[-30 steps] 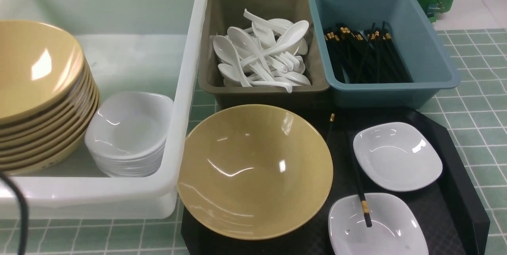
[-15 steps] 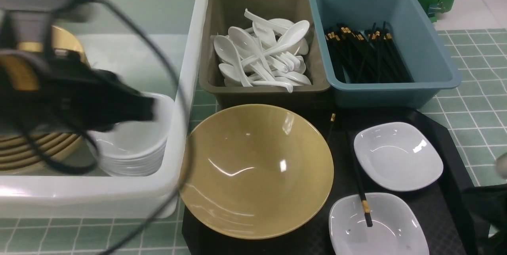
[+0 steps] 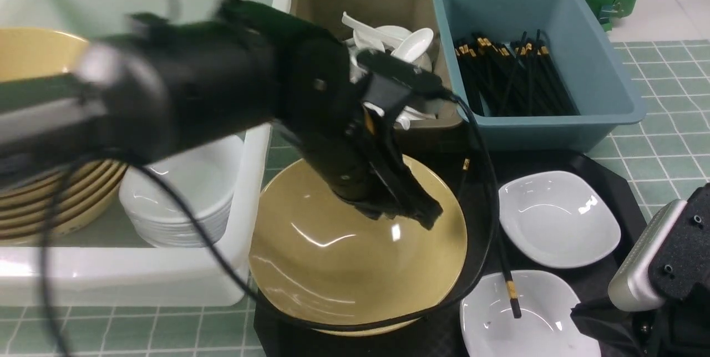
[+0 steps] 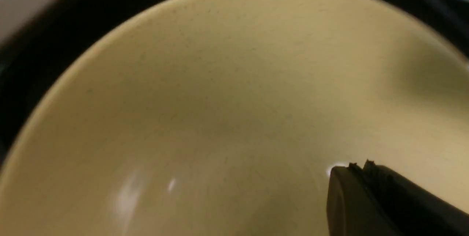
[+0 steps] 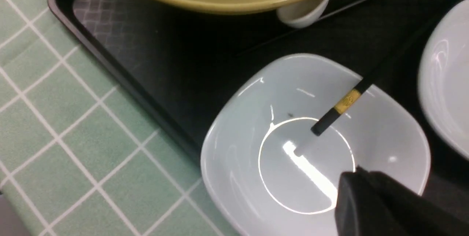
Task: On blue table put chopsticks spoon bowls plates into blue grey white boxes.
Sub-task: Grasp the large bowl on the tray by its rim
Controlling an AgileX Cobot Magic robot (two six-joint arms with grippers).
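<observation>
2 claws, state? (MK)
Both pinched shut, empty. Left claw (image 3: pixel 427 215) hangs over bowl (image 3: pixel 333 274) on the black tray (image 3: pixel 638 235), beside white tub (image 3: pixel 252 196); right claw (image 5: pixel 351 177) over near plate (image 3: pixel 488 324). (JL)
Risk? (MK)
Shut tips can't take the rim and would likely skid on glaze. 1 chopstick (image 3: pixel 502 257) rests on that plate; lifting it could roll the stick off. (JL)
</observation>
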